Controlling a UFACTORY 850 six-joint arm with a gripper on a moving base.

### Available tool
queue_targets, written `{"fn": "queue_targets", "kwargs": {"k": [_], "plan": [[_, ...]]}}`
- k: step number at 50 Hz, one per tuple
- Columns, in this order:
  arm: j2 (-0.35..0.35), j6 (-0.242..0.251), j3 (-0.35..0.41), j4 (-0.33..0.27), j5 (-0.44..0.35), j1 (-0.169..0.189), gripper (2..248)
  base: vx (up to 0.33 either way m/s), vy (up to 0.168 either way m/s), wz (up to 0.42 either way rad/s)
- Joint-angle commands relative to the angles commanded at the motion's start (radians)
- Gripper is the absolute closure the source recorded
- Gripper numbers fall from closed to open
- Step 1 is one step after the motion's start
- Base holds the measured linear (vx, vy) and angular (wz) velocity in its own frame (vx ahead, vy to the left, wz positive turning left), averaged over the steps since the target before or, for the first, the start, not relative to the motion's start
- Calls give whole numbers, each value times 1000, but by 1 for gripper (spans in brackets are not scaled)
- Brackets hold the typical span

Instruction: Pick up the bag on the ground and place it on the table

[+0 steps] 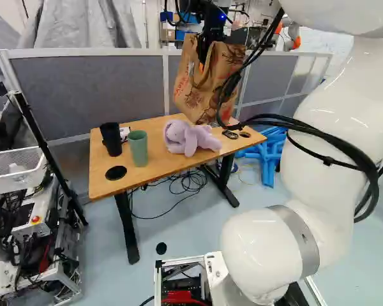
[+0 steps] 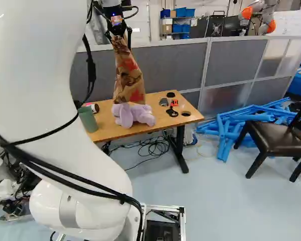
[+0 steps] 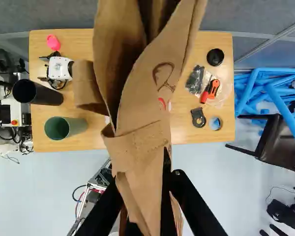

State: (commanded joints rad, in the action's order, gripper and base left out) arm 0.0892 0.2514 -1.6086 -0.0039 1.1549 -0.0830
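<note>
Paper bag [image 2: 128, 78], clamped near its top in the claw [image 2: 119, 35], hangs beneath it, presumably so its base meets the tabletop [image 1: 101, 167] first; plush toy [image 1: 190, 136] lies below.

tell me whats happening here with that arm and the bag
A white robot arm is holding a brown paper bag by its upper part, with its jaws closed on it. The bag hangs upright over the wooden table, close to a purple plush toy; whether it touches the toy or the tabletop, I can't tell. A black cup and a green cup stand on the table too. The bag is off the floor but not yet let go.
</note>
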Motion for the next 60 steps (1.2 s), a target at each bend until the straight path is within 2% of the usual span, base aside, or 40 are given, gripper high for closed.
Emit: {"fn": "queue_targets", "kwargs": {"k": [32,60], "plan": [[0,0,0,0,0,0,229,151,4,-6],[10,0,-11,0,0,-4,229,106,34,-15]]}}
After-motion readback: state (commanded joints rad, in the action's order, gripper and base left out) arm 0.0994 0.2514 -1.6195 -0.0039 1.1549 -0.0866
